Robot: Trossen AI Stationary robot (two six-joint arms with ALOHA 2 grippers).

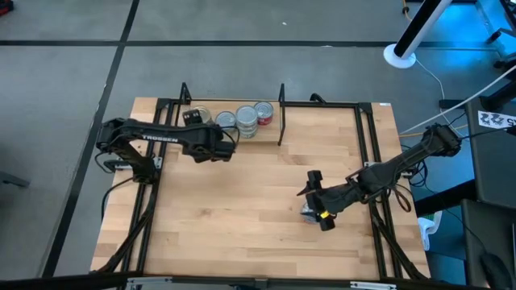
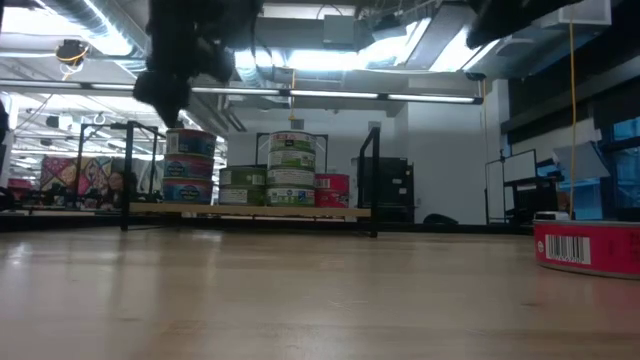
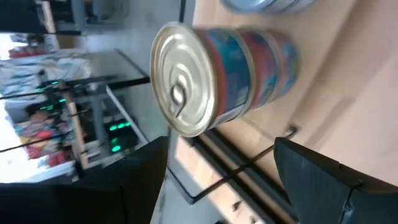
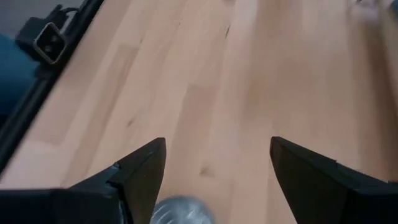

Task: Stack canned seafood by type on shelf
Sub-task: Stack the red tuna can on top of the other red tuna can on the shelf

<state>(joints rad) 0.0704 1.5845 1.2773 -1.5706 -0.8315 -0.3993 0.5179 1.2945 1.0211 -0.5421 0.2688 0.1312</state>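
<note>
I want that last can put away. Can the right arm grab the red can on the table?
Probably yes. The right gripper is open right over the red can, which lies alone on the table, nothing blocking it.

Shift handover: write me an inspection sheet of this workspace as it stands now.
Surface: light wooden tabletop, mostly bare.
Job's things: stacked cans on the shelf; one red can alone on the table under the right gripper.
Clutter: nothing seen.
Grippers: left gripper open, by the shelf's leftmost stack, gripping nothing; right gripper open, over the lone can.
Cables: white cable on the floor to the right of the table.
Surroundings: grey floor; white stand base.
</note>
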